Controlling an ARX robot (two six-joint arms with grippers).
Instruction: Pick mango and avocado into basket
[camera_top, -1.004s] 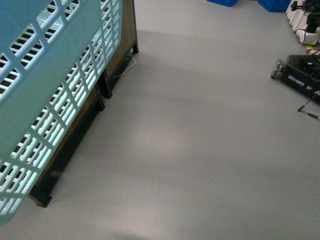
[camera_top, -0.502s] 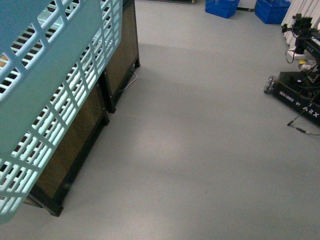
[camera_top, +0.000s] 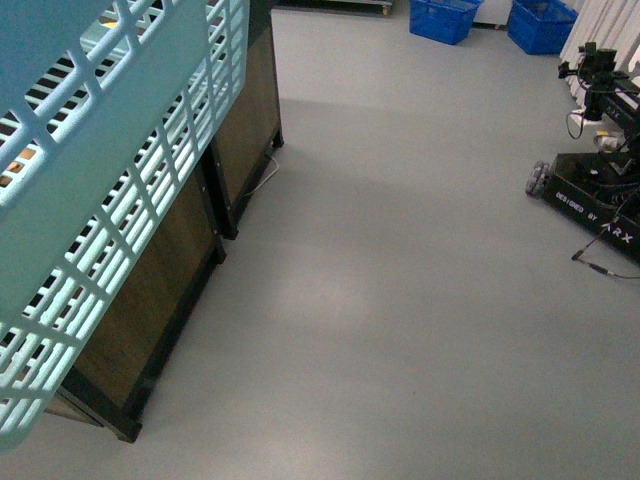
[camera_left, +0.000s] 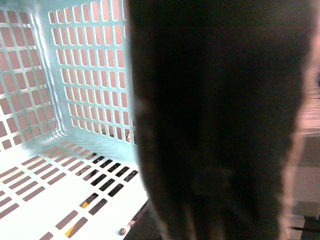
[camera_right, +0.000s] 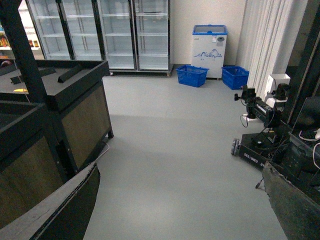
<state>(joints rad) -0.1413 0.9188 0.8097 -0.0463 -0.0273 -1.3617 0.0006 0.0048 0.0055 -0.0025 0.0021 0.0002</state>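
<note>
Where white lettering shows on the black base of another robot, we read "DESIGNED BY" and "ARX"; the white chest freezer bears a blue mountain drawing, its text too small to read. We count one basket, teal and slotted, tilted close at the front view's left above two dark wood-panelled stands, and two blue crates far off on the grey floor. The left wrist view shows the basket's slotted walls and base beside a dark blurred mass, so we cannot tell how the left gripper's fingers stand. The right gripper has its two fingers spread wide, holding nothing.
</note>
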